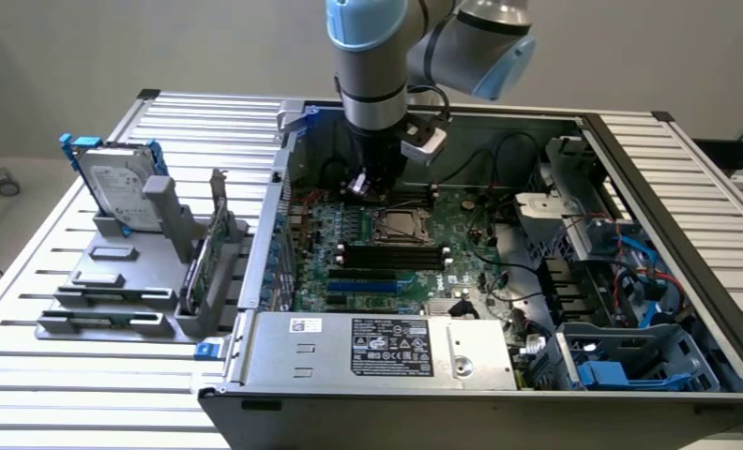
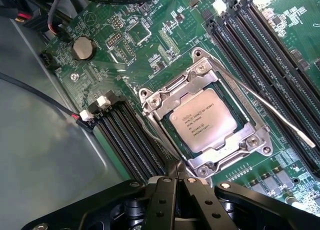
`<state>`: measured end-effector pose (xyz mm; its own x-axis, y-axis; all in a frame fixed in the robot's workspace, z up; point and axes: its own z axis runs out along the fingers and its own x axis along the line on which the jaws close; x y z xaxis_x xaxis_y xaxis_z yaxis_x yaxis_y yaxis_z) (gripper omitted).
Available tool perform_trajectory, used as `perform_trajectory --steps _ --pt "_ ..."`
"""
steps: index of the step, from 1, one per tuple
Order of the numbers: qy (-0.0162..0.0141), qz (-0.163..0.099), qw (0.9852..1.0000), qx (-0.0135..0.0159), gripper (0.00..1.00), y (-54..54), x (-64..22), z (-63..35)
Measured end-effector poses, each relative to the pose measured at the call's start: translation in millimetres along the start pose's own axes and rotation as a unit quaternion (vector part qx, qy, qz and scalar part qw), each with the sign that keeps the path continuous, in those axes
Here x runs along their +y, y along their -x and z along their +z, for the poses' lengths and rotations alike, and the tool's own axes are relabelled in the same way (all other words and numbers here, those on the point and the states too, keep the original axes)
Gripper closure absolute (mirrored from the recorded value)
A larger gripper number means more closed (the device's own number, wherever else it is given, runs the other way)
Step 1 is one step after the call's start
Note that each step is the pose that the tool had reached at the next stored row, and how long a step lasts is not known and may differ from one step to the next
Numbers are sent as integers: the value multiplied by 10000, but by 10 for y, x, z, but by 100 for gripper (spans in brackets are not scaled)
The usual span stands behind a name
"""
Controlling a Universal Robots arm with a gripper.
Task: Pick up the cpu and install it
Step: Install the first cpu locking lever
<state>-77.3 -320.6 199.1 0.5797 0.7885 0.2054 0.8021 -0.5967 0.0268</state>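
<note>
The cpu (image 2: 202, 120) lies flat inside the metal socket frame (image 2: 150, 102) on the green motherboard, its silver top with printed text facing up. In the exterior view the cpu (image 1: 397, 225) sits mid-board inside the open computer case. My gripper (image 2: 176, 166) is shut with nothing between its black fingers, and the tips hover just off one edge of the socket frame. From outside, the gripper (image 1: 361, 184) hangs over the board a little toward the exterior view's left of the socket.
A thin socket lever (image 2: 270, 107) stretches across beside black memory slots (image 2: 260, 35). A coin battery (image 2: 82, 47) and cables lie near the case wall. A hard drive (image 1: 119, 183) in a blue frame stands on a grey rack at the exterior view's left. A labelled metal cover spans the left and middle of the case front.
</note>
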Motion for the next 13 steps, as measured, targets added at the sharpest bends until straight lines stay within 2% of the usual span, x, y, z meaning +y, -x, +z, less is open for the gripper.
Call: perform_trajectory --steps 13 --pt "0 0 10000 1 89 -31 32 13"
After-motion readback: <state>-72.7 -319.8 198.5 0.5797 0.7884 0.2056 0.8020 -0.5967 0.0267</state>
